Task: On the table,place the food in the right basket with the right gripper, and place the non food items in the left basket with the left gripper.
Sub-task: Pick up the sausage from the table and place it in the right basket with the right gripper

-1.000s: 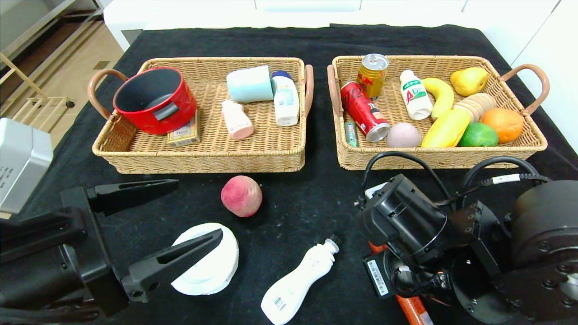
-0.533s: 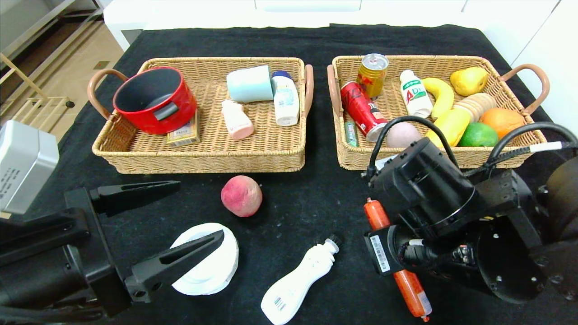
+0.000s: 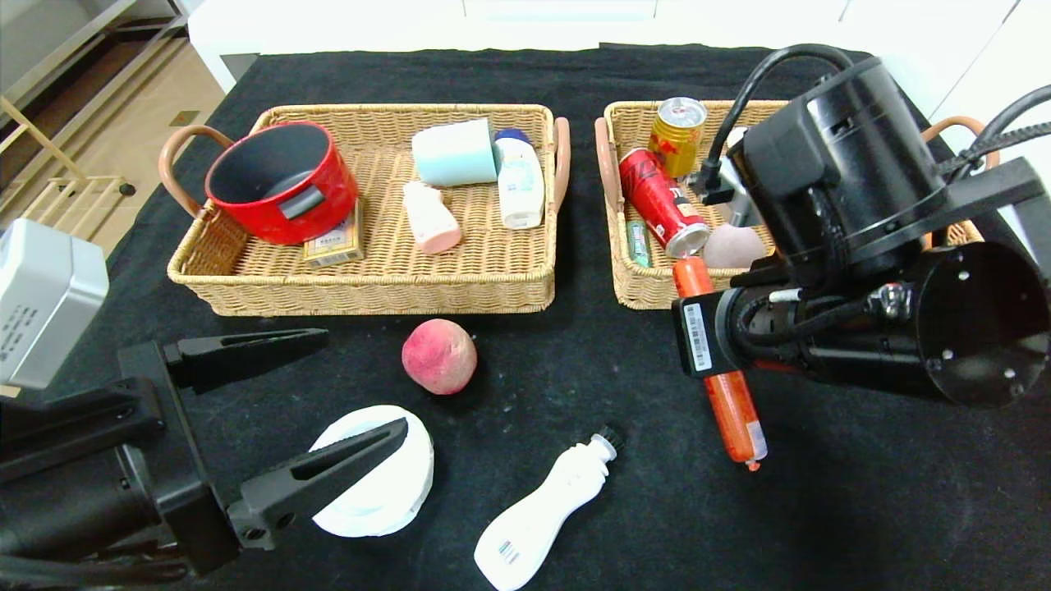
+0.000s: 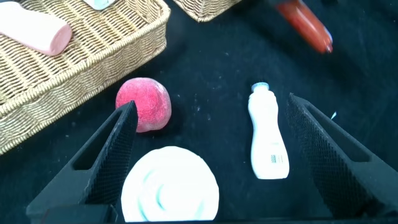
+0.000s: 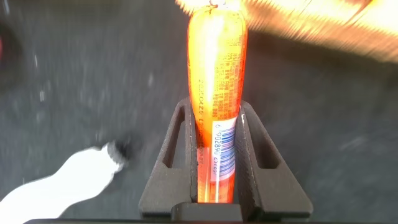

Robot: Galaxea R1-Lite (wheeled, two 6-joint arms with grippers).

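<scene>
Since a second ago my right gripper [image 3: 722, 349] has risen from the near table [image 3: 575, 386] edge toward the right basket [image 3: 649, 291], its jaws clamped on the sausage stick [image 3: 727, 394]. That stick hangs above the cloth with its long axis running toward the basket, far tip at the front rim. My left gripper [image 3: 312, 402], jaws spread wide, hovers over the white coiled disc [image 3: 386, 484], beside the peach [image 3: 439, 356] and white bottle [image 3: 542, 513]. Barcodes show; some of their digits are readable.
</scene>
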